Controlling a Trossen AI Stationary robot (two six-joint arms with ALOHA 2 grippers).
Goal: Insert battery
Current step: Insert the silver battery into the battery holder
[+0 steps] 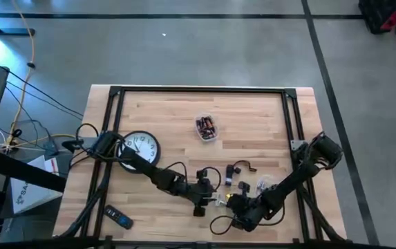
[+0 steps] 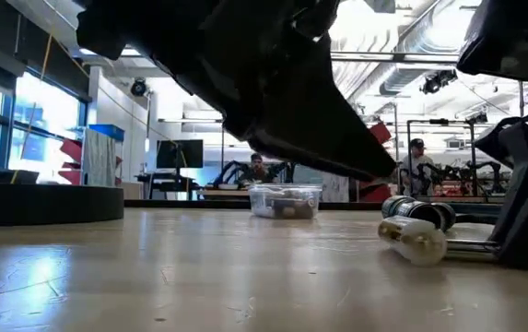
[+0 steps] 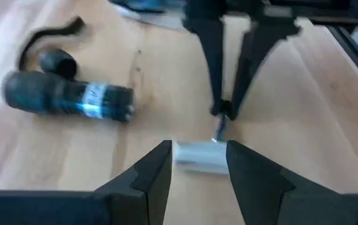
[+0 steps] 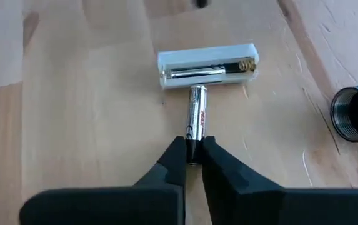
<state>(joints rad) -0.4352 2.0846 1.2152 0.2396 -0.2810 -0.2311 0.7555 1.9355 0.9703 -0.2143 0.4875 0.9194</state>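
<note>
Gripping battery [image 4: 195, 122] by rear end, right gripper [image 4: 193, 156] holds it lengthwise, tip touching white battery holder [image 4: 207, 64] on wooden table [image 4: 79, 112]; seen in both wrist views. Left wrist view shows left gripper [image 3: 198, 164], fingers open above holder near table's front edge. High view: both arms reach low, converging front centre; clock [image 1: 141, 147], battery tub [image 1: 206, 128], flashlight [image 3: 66, 97] nearby.

Your left arm reaches in low from the left, its end effector [image 3: 197, 165] with fingers parted. Your right arm angles in from the right, its end effector [image 4: 193, 156] pinched nearly closed, facing the left one closely.
</note>
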